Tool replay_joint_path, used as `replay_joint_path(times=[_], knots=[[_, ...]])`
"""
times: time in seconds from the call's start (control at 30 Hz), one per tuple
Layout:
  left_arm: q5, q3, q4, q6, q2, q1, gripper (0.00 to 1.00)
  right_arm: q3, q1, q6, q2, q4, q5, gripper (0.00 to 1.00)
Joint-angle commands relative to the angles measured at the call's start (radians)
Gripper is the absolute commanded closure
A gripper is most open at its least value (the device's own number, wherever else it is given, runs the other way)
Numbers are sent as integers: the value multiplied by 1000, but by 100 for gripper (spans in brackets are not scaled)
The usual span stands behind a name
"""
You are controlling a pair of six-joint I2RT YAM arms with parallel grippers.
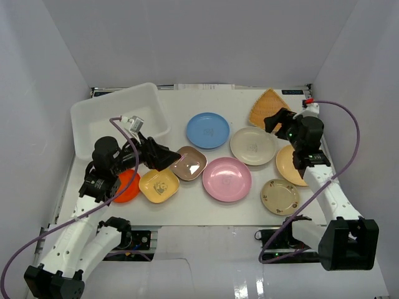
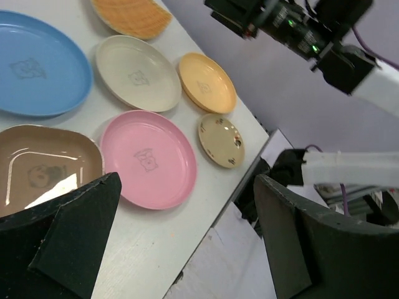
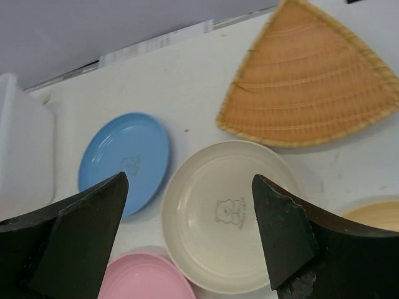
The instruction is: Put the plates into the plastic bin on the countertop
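Top external: plastic bin long axis roughly left-right; left fingers, right fingers spread, empty

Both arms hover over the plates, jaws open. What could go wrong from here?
1. The brown plate sits tight against the pink plate and square yellow plate; lifting one may drag a neighbour.
2. The plastic bin is far left, so plates from the right side, like the cream plate, may cross the left arm's path.

Plain white walls stand at 9, 12 and 3 o'clock. A strip of printed paper lies at 12 o'clock, at the back wall's foot. A glossy white floor panel sits at 6 o'clock.
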Motion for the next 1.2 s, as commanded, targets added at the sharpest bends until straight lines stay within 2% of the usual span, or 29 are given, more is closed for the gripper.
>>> replay_joint_path(times=[0.0,0.03,0.1,0.2,0.3,0.37,0.5,0.8,1.17], knots=[[105,-44,92,63,-15,-82,2,-3,-150,78,44,22,-69,14],[111,-78,106,71,-15,-96,2,3,-213,113,59,49,-109,15],[104,-107,113,94,-18,-137,2,27,-261,136,113,62,-120,16],[98,-112,92,115,-26,-178,2,87,-314,148,193,60,-63,16],[61,-104,54,155,-48,-218,2,110,-368,229,271,110,-29,18],[44,-102,46,164,-54,-240,2,115,-377,245,340,173,-9,19],[-48,-90,6,175,-63,-271,2,185,-380,234,472,174,35,19],[-123,-89,-15,181,-57,-287,2,236,-383,297,688,261,-18,20],[-151,-86,-20,191,0,-254,2,270,-382,456,940,496,-106,29]])
